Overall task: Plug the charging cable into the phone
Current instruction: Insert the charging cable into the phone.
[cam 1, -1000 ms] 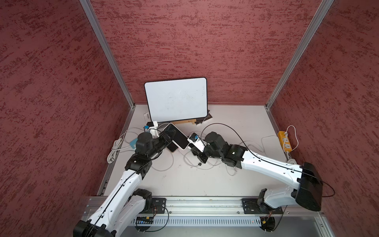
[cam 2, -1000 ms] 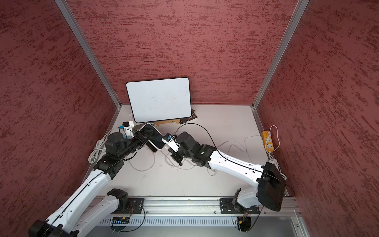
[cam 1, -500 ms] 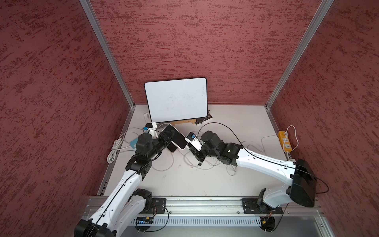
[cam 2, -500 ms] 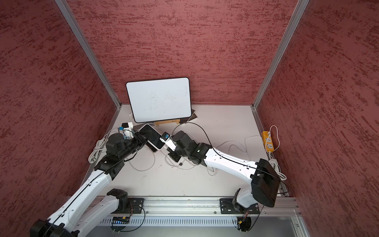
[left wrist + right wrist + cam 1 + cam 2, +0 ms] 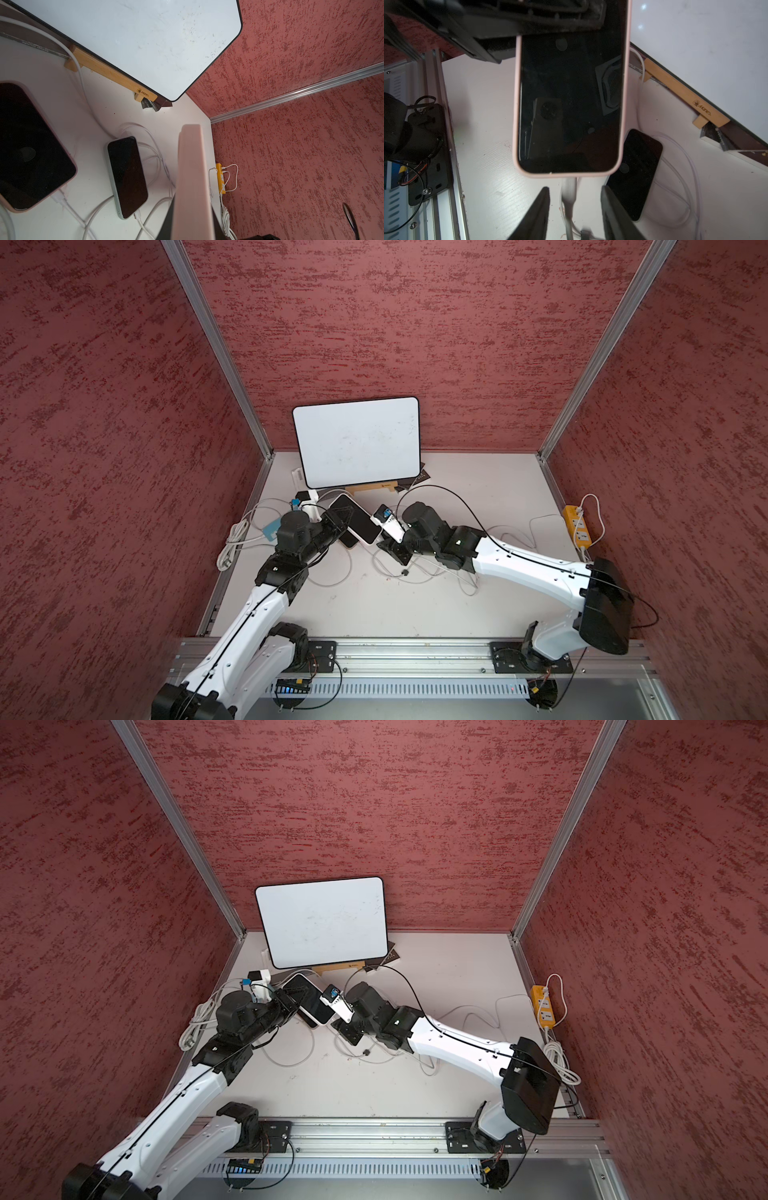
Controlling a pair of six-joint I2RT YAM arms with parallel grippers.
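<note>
left tool (image 5: pixel 340 517) grasping phone (image 5: pixel 569 104) | right tool (image 5: pixel 574 191) released | cable plug (image 5: pixel 568 187) between its jaws

"Mones" on wooden stand (image 5: pixel 702 110)

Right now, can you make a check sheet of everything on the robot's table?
Surface: white table, lightly marked.
Job's things: held phone in a pink case, above the table; white charging cable, plug at its bottom edge, unclear if fully in.
Clutter: pale-cased phone and second pink phone lying flat; whiteboard on wooden stand.
Grippers: left gripper shut on the held phone; right gripper open, either side of the plug.
Cables: white bundle and loose loops on the table.
Surroundings: red walls, yellow power strip.
</note>
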